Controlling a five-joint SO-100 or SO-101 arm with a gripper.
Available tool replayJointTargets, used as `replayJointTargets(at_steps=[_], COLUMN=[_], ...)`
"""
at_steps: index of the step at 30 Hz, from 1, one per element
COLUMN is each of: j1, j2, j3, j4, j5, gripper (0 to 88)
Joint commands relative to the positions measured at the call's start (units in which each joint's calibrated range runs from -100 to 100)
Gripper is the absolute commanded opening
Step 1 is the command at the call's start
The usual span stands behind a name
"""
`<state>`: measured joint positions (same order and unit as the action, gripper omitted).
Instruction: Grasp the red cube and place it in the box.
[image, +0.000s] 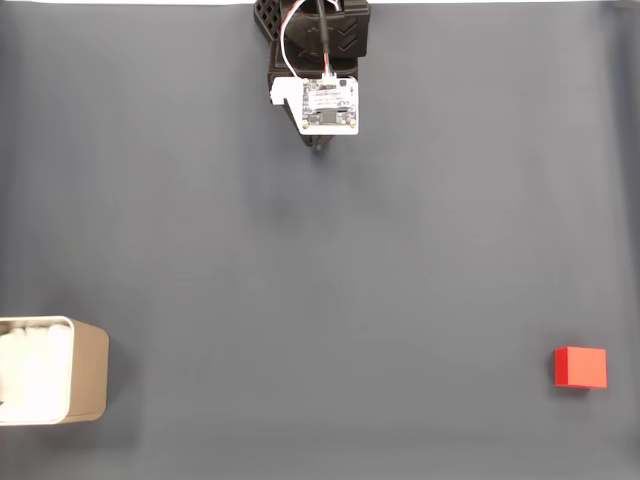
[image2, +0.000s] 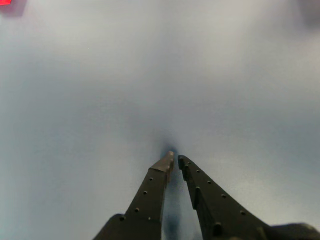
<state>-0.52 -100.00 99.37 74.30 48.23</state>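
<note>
Red cube (image: 581, 367): small, plain-faced, bright red; rests on the desk (image: 320, 280) near the right edge of the fixed view, lower part. In the wrist view a red corner of it shows at the top left (image2: 6, 2), blurred and cut by the edge. Nothing touches it.

Box (image: 88, 372): tan container with rounded corners, pale rim, white interior; stands at the lower left edge of the fixed view, partly cut off. Well apart from the cube, on the opposite side of the desk.

End effector (image2: 174, 160): two dark, perforated fingers converging to a point, tips almost touching with only a thin gap between them; nothing held. It points down toward bare desk surface, with a soft shadow just under the tips. In the fixed view its tip (image: 320, 146) peeks out below the arm.

Arm (image: 312, 30): black, folded close at the top centre of the fixed view, far from both cube and box. A white circuit board (image: 330, 105) sits on the wrist, with white and red wires (image: 292, 45) looping up from it. The board bears small print, too fine to read.

Desk: uniform dark grey matte surface.
</note>
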Motion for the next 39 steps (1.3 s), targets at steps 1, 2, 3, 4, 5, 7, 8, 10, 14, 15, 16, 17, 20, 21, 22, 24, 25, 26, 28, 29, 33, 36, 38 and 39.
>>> replayJointTargets(at_steps=[1,2,3,4,5,7,8,10,14,15,16,17,20,21,22,24,25,26,28,29,33,36,38,39], j1=[0.9,0.9,0.9,0.9,0.9,0.9,0.8,0.7,1.3,1.4,1.4,1.4,1.3,1.2,1.1,0.9,0.9,0.9,0.8,0.8,0.7,0.6,0.5,0.5], j2=[0.1,0.1,0.1,0.1,0.1,0.1,0.1,0.1,0.2,0.2,0.2,0.3,1.6,2.8,4.1,8.0,10.1,12.6,17.7,20.2,29.2,34.8,37.5,38.6], j3=[0.5,0.5,0.5,0.5,0.5,0.5,0.5,0.5,0.3,0.0,-0.5,-1.4,-6.3,-8.8,-11.4,-18.0,-21.3,-24.8,-31.8,-35.3,-47.8,-54.8,-57.7,-58.8], j4=[1.4,1.4,1.4,1.4,1.4,1.4,1.4,0.9,-5.0,-7.5,-9.5,-11.2,-13.9,-14.4,-14.5,-14.5,-14.5,-14.2,-13.4,-12.9,-10.8,-9.5,-9.5,-9.5], j5=[0.1,0.0,0.0,-0.1,-0.1,0.0,0.1,0.3,-0.1,-0.3,-0.4,-0.5,-0.5,-0.5,-0.5,-0.5,-0.5,-0.5,-0.4,-0.4,-0.2,-0.1,0.0,0.0], gripper=[0.0,0.0,0.0,0.0,0.0,0.0,0.0,0.0,0.0,0.0,0.0,0.0,0.0,0.0,0.0,0.0,0.0,0.0,0.0,0.0,0.0,0.0,0.0,0.0])
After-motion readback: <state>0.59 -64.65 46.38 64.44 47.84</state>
